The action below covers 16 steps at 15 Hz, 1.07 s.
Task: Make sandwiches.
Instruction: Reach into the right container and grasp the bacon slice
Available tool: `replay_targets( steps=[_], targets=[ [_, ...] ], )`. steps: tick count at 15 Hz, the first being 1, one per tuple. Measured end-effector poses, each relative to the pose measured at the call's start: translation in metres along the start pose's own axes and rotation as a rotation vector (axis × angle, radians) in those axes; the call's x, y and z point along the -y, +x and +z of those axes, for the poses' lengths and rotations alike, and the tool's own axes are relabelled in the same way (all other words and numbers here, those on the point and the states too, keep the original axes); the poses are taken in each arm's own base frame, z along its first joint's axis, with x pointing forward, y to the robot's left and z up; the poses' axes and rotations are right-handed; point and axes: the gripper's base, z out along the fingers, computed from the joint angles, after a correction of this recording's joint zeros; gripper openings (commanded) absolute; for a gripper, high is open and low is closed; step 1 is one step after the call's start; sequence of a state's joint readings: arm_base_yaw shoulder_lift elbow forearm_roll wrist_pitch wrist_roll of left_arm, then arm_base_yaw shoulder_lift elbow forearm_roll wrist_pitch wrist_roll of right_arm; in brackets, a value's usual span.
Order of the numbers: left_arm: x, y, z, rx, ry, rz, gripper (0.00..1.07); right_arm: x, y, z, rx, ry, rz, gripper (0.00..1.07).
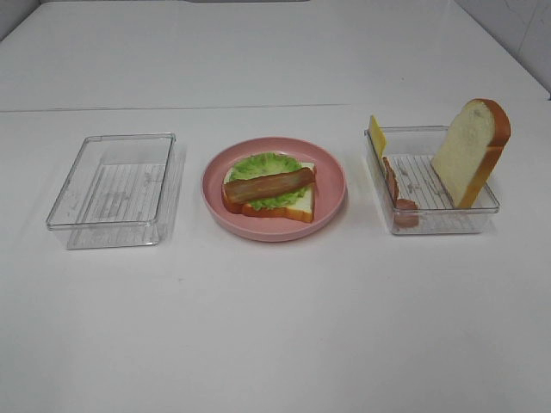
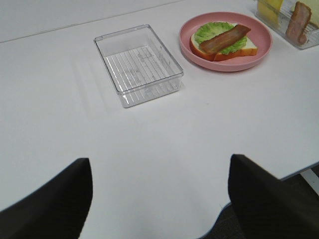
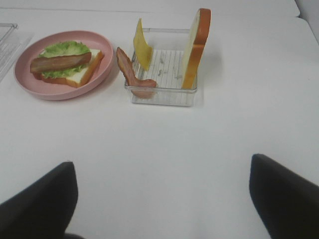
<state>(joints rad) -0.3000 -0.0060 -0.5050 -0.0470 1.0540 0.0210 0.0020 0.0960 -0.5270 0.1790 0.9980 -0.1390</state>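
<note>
My left gripper (image 2: 159,209) hangs wide, holding nothing. At 9 o'clock of the pink plate (image 1: 209,185) sits the left tray (image 1: 112,140). On the plate lies the half-built sandwich (image 1: 297,205): bread, lettuce (image 1: 258,163) and one bacon strip (image 1: 270,183), its long axis running 9 to 3, right end tipped toward 2. I judge the cheese (image 1: 376,136), spare bacon (image 1: 392,181) and top slice (image 1: 469,151) remain to go on. They lean in or against the right tray (image 1: 413,129) at 3 o'clock. My right gripper (image 3: 162,209) is wide too, holding nothing.

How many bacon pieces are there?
2. One brown-red bacon strip lies on the ruffled green lettuce on the round pink plate; the second strip leans against a wall of the right clear plastic tray.
</note>
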Motion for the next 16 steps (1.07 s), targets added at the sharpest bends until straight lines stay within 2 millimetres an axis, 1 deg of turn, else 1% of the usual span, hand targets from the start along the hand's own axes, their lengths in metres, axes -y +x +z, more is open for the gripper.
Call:
replay_targets(
  steps=[1,2,4,5,6,7,8,9,10,12,13,14,15,16],
  targets=[
    [0.0,0.0,0.0,0.001,0.0,0.0,0.73,0.002,-0.018,0.01,-0.006,-0.003,0.019,0.87],
    [0.0,0.0,0.0,0.001,0.0,0.0,0.73,0.004,-0.03,0.018,-0.028,-0.003,0.029,0.87],
    [0.0,0.0,0.0,0.001,0.0,0.001,0.73,0.01,-0.057,0.039,-0.1,-0.003,0.048,0.87],
    [0.0,0.0,0.0,0.002,0.0,0.001,0.73,0.012,-0.073,0.053,-0.159,-0.011,0.047,0.87],
    [0.0,0.0,0.0,0.002,0.0,0.001,0.73,0.013,-0.079,0.06,-0.185,-0.016,0.045,0.87],
    [0.0,0.0,0.0,0.002,0.0,0.001,0.73,0.016,-0.095,0.074,-0.233,-0.032,0.038,0.87],
    [0.0,0.0,0.0,0.002,0.0,0.001,0.73,0.017,-0.111,0.094,-0.293,-0.063,0.035,0.87],
    [0.0,0.0,0.0,0.002,0.0,0.001,0.73,0.019,-0.128,0.125,-0.377,-0.119,0.044,0.87],
    [0.0,0.0,0.0,0.0,0.0,0.001,0.73,0.02,-0.139,0.148,-0.432,-0.156,0.065,0.87],
    [0.0,0.0,0.001,-0.001,0.001,0.0,0.73,0.024,-0.156,0.187,-0.514,-0.205,0.095,0.87],
    [0.0,0.0,0.001,0.0,0.001,0.0,0.73,0.024,-0.162,0.203,-0.545,-0.221,0.091,0.87],
    [0.0,0.0,0.001,0.0,0.001,0.0,0.73,0.02,-0.168,0.219,-0.565,-0.233,0.068,0.87],
    [0.0,0.0,0.001,0.0,0.001,0.0,0.73,0.012,-0.173,0.237,-0.584,-0.249,0.029,0.87],
    [0.0,0.0,0.001,0.0,0.001,0.0,0.73,0.008,-0.175,0.245,-0.594,-0.255,0.012,0.87]
  ],
)
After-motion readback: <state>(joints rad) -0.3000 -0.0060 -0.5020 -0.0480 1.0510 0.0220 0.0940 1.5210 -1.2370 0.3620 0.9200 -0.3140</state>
